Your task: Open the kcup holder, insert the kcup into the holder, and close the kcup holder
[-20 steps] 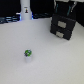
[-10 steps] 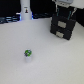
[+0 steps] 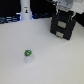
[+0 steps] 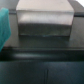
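Exterior view shows a white tabletop (image 3: 50,65) with the kcup (image 3: 28,53) standing alone on it, toward the near side and the exterior view's left. It is a tiny white cup with a green, dark-speckled top, upright, with nothing touching it.

Well apart from it, at the far side toward the exterior view's right, sits the holder (image 3: 63,26), a black boxy unit with two grey-fronted slots stacked one above the other. Both fronts look flush with the body, though the picture is too blurred to be sure they are fully shut. The arm (image 3: 66,6) comes down from above right onto the top of the holder, and the gripper (image 3: 64,15) sits at the holder's upper edge. Its fingers cannot be made out there, so I cannot tell how far apart they are or whether they have hold of anything.

A tall white post (image 3: 25,11) with a dark mark stands at the far edge toward the exterior view's left, well away from both cup and holder.

Wrist view is close and blurred: a grey slot front (image 4: 42,21) fills the middle, with the holder's black body beside and beneath it, and a teal shape (image 4: 3,27) at one edge.
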